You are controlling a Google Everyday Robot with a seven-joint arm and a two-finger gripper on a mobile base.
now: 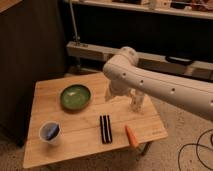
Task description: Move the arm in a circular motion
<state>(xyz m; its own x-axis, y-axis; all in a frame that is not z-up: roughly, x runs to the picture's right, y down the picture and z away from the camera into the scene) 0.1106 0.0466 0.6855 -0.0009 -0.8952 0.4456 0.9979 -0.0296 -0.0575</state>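
My arm [155,86] spans the right of the frame, gripper [136,103] hanging centre-right over the table [50,100]; clenched or released, I cannot tell. Circling low, I might knock the orange carrot [131,136] off.

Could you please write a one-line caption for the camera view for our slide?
White arm reaches over a wooden table, its gripper hanging above the tabletop, right of a green bowl.
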